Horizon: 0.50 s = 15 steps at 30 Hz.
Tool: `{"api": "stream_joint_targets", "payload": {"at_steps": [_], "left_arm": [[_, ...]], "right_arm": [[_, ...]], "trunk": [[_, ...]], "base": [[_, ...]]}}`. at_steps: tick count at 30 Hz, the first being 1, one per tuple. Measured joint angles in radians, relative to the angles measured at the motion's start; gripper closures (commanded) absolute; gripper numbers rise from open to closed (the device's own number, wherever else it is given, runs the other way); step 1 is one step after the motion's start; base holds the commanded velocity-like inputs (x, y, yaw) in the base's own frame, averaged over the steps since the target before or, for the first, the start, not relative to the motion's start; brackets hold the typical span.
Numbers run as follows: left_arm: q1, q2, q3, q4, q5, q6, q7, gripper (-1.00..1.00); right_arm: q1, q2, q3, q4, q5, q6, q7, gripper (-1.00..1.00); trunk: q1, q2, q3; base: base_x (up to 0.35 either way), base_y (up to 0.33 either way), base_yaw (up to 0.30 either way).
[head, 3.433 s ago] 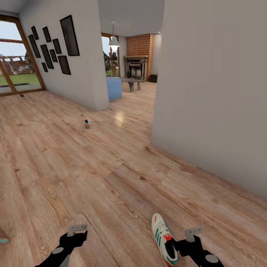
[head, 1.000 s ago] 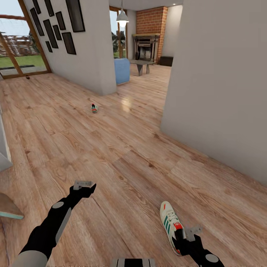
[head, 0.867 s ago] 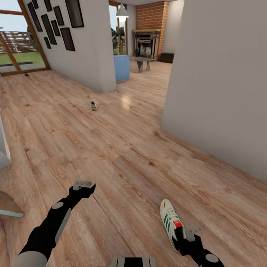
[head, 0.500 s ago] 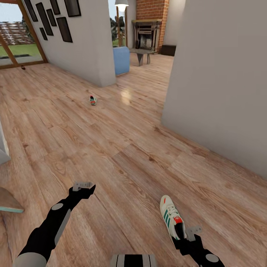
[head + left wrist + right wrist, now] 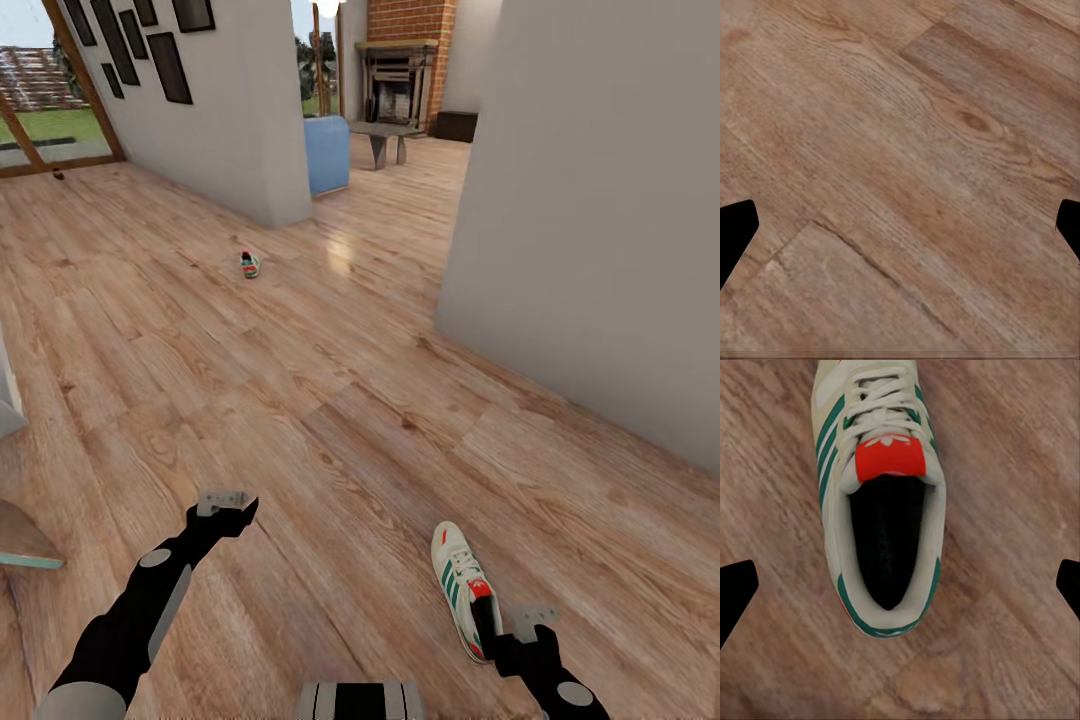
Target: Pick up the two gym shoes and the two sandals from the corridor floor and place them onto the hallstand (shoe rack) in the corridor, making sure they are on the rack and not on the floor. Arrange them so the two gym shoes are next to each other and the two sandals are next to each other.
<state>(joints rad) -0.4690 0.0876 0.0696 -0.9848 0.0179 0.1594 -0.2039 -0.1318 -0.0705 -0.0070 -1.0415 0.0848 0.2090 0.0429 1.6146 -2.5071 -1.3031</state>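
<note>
My arms are matte black with pale grey round joint caps. My left hand (image 5: 226, 502) and right hand (image 5: 512, 625) each carry a light grey bracket. A grey-and-black striped trunk piece (image 5: 360, 700) sits below.

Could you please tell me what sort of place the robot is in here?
Probably a home's hallway: plank floor, framed pictures on the wall, a brick fireplace beyond, a gym shoe lying about.

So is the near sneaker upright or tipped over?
Upright: the sneaker sits sole-down on the floor, its opening and laces facing up.
</note>
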Motion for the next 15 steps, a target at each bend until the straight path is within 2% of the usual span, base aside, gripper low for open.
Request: {"api": "stream_joint_targets", "payload": {"at_steps": [15], "left_arm": [[0.0,0.002,0.002,-0.002,0.0,-0.001,0.0,-1.0]], "right_arm": [[0.0,0.0,0.003,-0.004,-0.002,-0.005,0.001,-1.0]], "trunk": [[0.007,-0.004,-0.076]], "base": [[0.0,0.0,0.0]]}}
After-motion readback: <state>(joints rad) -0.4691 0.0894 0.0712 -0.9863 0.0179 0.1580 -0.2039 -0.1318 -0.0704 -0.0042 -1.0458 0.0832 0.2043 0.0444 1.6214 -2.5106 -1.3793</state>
